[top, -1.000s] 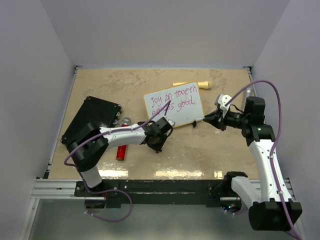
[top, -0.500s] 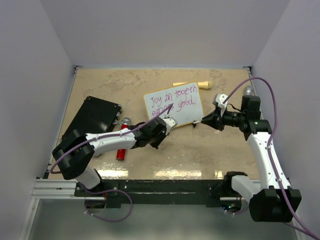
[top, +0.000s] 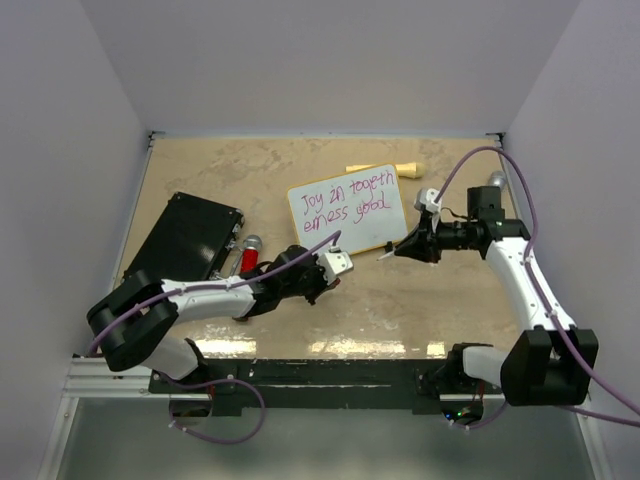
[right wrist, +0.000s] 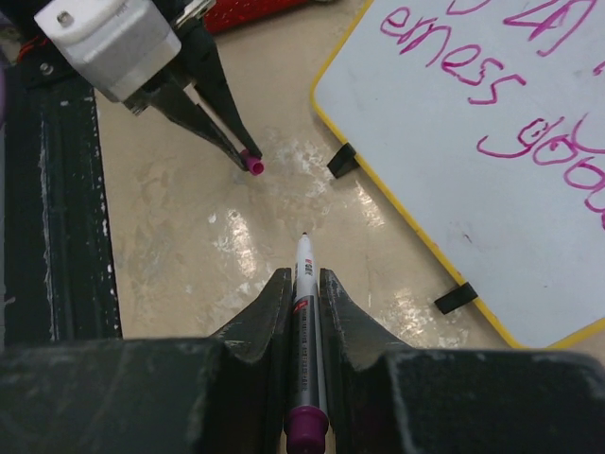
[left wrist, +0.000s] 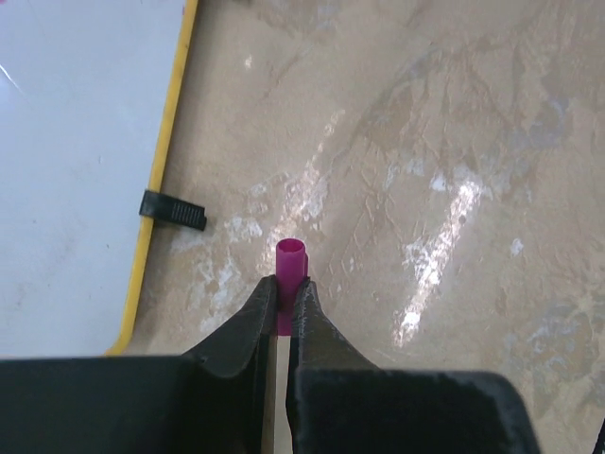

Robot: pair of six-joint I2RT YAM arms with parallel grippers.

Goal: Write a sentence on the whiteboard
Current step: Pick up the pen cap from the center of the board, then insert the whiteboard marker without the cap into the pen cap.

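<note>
The whiteboard [top: 345, 208] lies tilted at mid-table and carries the sentence [top: 345, 204] in pink-magenta handwriting; the right wrist view shows parts of its words [right wrist: 454, 66]. My right gripper [top: 408, 248] is shut on a grey marker [right wrist: 303, 255] with a magenta end, its bare tip pointing left, just off the board's near right corner. My left gripper [top: 342, 268] is shut on a magenta marker cap [left wrist: 290, 257], below the board's near edge [left wrist: 151, 189]. In the right wrist view the left gripper [right wrist: 250, 163] and its cap face the marker tip, a short gap apart.
A black flat case [top: 185, 240] lies at the left, with a red cylinder [top: 247, 262] beside it. A beige wooden piece [top: 395, 169] lies behind the board. The board's black feet [left wrist: 173, 210] [right wrist: 342, 159] stick out from its yellow rim. White walls enclose the table.
My left arm has risen a little, taking the cap slightly toward the right. My right gripper has moved left with the marker, so cap and tip are closer.
</note>
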